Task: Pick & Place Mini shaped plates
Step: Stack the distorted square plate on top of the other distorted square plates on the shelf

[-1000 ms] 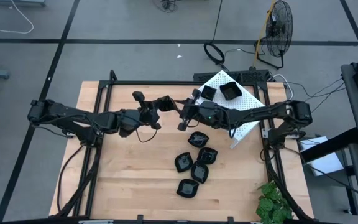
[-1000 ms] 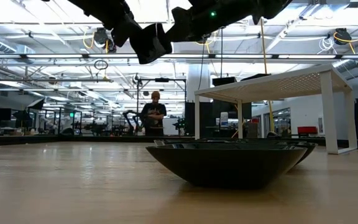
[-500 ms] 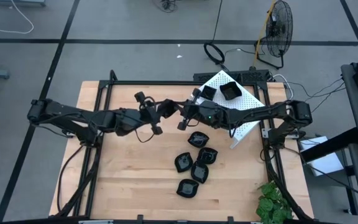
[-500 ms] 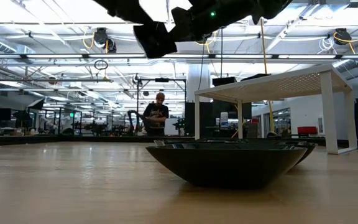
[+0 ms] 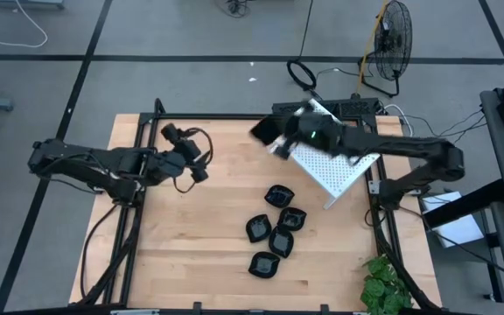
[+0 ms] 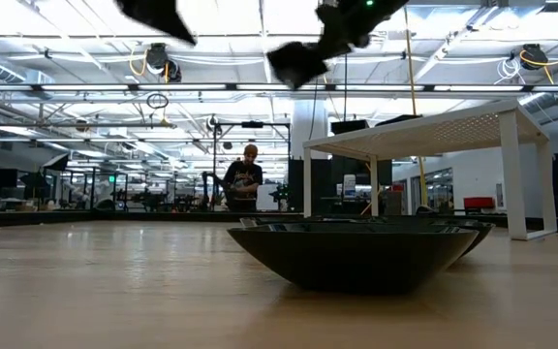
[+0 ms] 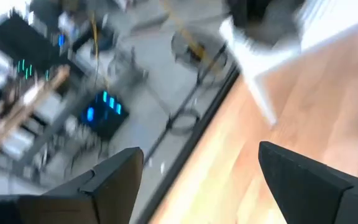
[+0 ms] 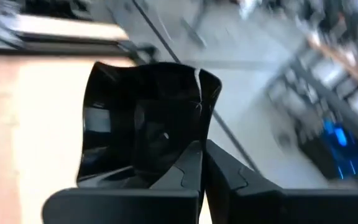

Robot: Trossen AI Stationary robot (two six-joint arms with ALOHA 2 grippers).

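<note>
My right gripper is high over the far middle of the table, beside the white perforated rack, and is shut on one glossy black lobed mini plate. In the low view that plate hangs well above the table. Several more black plates rest on their bases on the wood in a cluster right of centre; the nearest one fills the low view. My left gripper is open and empty over the table's left half. My right gripper pinches the plate by its rim between the two shut fingers. The dish stands out beyond the fingertips with its hollow side facing the wrist camera. It is lifted clear of the table and the rack.
The white rack stands tilted at the far right, on legs, with my right arm stretched across it. A fan and cables lie beyond the far edge, and a plant is at the near right corner. A person stands far behind the table.
The two grippers were together over the table's middle with the plate between them. My left gripper has drawn back toward the left edge without it. My right gripper has carried the plate toward the far edge, next to the rack, and its arm has swung over the rack.
</note>
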